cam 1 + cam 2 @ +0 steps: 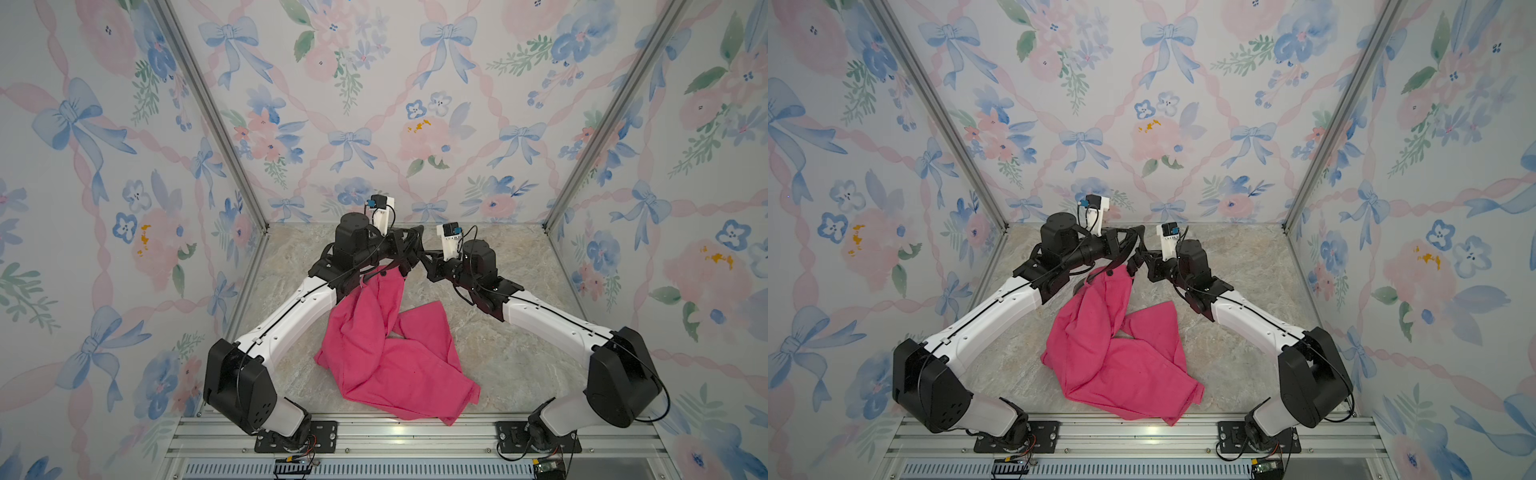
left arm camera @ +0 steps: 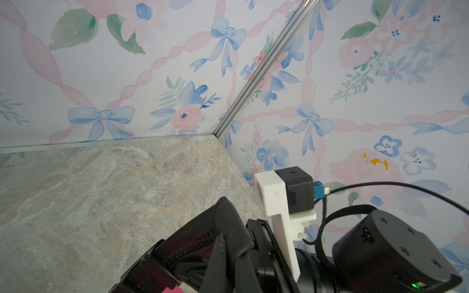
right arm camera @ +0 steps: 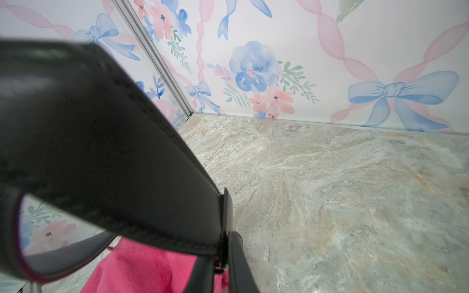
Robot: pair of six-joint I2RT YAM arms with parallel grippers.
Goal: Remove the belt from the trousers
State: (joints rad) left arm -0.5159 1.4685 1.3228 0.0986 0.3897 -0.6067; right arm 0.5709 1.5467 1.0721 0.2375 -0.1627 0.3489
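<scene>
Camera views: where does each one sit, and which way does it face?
Top views: high at the front, looking down and back; left arm, right arm, trousers, table.
Left wrist: on the left arm, facing the back-right corner; left hand, right arm's wrist.
Right wrist: on the right arm, facing the back-left corner; belt close up, right hand.
Shared: both wrist views show trousers and table.

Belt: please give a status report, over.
Left end effector shut on belt, right end effector shut on belt. Waist lifted, legs on table. Belt loops up beside waist. Nothing in the way.
</scene>
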